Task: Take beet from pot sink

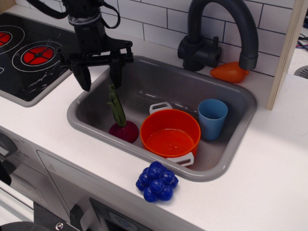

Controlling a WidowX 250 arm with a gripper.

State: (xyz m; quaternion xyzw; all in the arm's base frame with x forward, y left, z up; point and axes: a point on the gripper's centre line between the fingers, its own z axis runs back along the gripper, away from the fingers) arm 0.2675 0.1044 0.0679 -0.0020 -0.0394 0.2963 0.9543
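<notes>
Reading the gripper (99, 76) in the upper left as spread wide and empty, fingers hanging just above the stalks of the beet (122, 126). Beet stands upright on the floor of the sink (226, 159), just beside the empty pot (170, 134). I judge the risk to be a finger clipping the stalks and tipping the beet against the pot.

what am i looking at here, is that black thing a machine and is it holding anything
Yes. The black thing is a robot arm, and its two-fingered gripper hangs open, holding nothing. One camera looks down at a toy kitchen from the front. In the grey sink stands a beet with green stalks, just left of an empty orange pot and beside it. A blue cup sits to the pot's right. A dark tap arches over the back rim, with an orange toy behind it. Blue grapes lie on the white counter, and a stove is at left.
</notes>
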